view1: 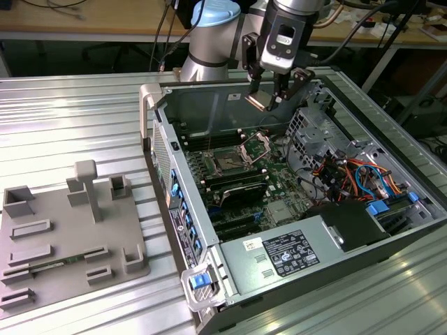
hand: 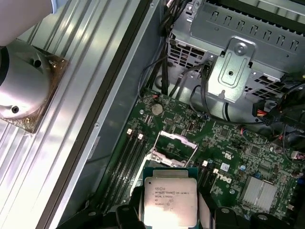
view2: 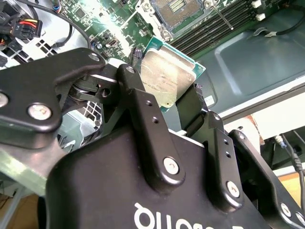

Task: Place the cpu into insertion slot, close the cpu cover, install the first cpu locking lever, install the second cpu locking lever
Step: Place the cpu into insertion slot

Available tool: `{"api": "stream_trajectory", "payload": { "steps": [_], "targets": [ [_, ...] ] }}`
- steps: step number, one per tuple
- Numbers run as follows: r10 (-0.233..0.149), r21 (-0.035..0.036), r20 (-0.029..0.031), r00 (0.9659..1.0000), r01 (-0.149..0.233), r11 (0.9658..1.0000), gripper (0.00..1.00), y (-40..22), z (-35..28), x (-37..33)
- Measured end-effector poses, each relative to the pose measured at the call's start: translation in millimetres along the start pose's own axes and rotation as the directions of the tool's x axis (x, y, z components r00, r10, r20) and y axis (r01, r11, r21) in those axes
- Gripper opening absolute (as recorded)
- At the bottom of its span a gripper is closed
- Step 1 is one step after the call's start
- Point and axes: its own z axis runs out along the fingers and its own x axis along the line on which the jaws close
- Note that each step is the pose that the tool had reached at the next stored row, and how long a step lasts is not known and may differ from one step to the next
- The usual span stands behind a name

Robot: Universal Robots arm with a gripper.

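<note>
The gripper [view2: 167,82] sits closest to the lens in both wrist views. Its two black fingers [view2: 143,109] are pressed against opposite edges of the chip [view2: 167,75], pinching it with the silver face turned toward the wrist. In the exterior view the chip [view1: 260,100] hangs in the air above the open computer case [view1: 165,150], over the far part of the green board [view1: 286,187] and well clear of it. Below, the socket [view1: 228,162] lies bare with its dull gold field showing. The cover [view1: 255,144] stands swung up on its hinge just beside it, toward the exterior view's right. So the first step is in hand: the chip is carried but not seated, and the cover and levers are not yet dealt with. By my reading, seating it calls for bringing the chip square over the socket, matching its edges to the rim and keeping it level, then lowering it gently and straight. A tilt or a sideways scrape could harm the fine contacts, and the raised cover leaves little room on that side.
</note>
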Motion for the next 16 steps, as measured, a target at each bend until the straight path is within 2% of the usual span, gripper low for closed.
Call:
{"api": "stream_trajectory", "payload": {
  "steps": [4, 16],
  "targets": [
    [0.007, -0.0002, 0.0005, 1.0000, -0.007, 1.0000, 0.55, -1.9, -0.1, 0.8],
    [0.010, -0.0003, 0.0008, 1.0000, -0.010, 1.0000, 0.55, -1.9, -0.1, 0.8]
  ]
}}
